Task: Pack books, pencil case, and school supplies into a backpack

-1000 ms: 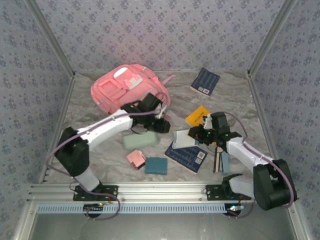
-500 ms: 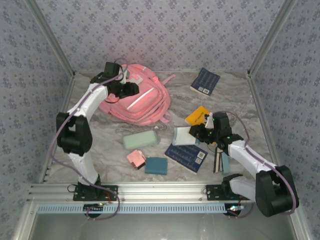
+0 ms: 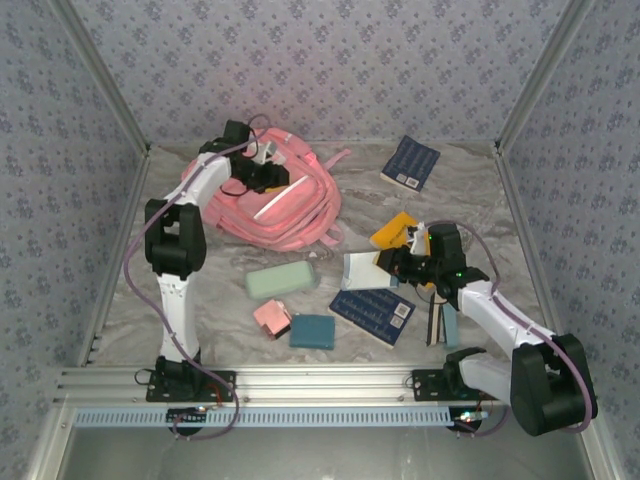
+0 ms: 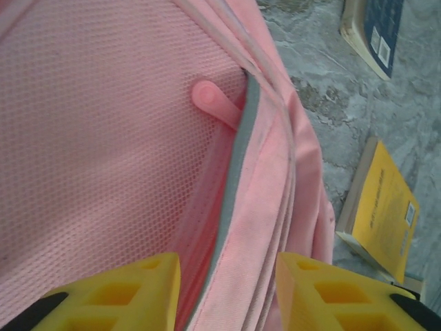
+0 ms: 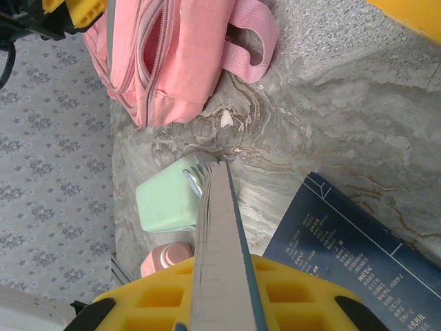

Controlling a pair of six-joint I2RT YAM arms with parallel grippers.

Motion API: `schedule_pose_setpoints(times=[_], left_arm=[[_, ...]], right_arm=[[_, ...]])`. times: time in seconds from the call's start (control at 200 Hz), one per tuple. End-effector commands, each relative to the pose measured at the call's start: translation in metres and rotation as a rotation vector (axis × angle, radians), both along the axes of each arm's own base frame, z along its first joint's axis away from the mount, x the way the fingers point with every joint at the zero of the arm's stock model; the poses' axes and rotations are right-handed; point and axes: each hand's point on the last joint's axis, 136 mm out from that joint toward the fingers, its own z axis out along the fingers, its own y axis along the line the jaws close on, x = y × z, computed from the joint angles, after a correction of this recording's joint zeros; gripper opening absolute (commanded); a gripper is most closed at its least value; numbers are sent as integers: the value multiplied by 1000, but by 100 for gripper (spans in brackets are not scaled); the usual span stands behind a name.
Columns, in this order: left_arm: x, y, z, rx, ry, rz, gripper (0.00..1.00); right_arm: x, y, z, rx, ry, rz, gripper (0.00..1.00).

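Books: navy book (image 3: 373,315) lying at bench (image 3: 200,300) front, near teal block (image 3: 313,331) and pink piece (image 3: 271,317). Pencil case (image 3: 281,280) lying behind them. Right pincer (image 3: 388,266) pinching white-blue book (image 3: 362,271) by its edge. Yellow book (image 3: 395,232) lying just beyond. Backpack (image 3: 285,205) lying far left; left pincer (image 4: 227,286) straddling its zip edge, grip impossible to tell. Second navy book (image 3: 411,162) lying farthest back.

Rear left the backpack (image 3: 290,205), pencil case (image 3: 281,280) before it, books (image 3: 411,162) to the right.
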Motion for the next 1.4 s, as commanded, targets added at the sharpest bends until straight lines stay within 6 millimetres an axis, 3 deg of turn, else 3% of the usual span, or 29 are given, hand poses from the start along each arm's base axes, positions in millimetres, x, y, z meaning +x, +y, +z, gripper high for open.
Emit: schedule_pose_setpoints(times=[0.0, 0.305, 0.47, 0.685, 0.824, 0.924, 1.014, 1.174, 1.394], left_arm=[[-16, -10, -11, -57, 52, -57, 38], [-26, -11, -17, -45, 57, -72, 38], [-33, -15, -16, -63, 60, -92, 32], [-35, -5, -37, 96, 51, -78, 13], [-34, -13, -31, 189, -1, -86, 0], [-30, -21, -6, 163, -44, -81, 0], [-23, -22, 37, 134, -132, -46, 0], [-17, -5, 114, 168, -293, 53, 0], [-27, 9, 180, 109, -409, 75, 0]], right_arm=[[1, 2, 12, 34, -33, 30, 0], [4, 1, 9, 55, -21, 41, 0], [4, -1, 6, 49, -18, 37, 0], [7, -2, 9, 60, -24, 31, 0], [6, -2, 9, 58, -20, 32, 0], [8, -3, 14, 58, -32, 24, 0], [12, -8, 19, 32, -44, -14, 0], [26, -13, 38, 21, -92, -78, 0], [46, -9, 74, 77, -154, -122, 0]])
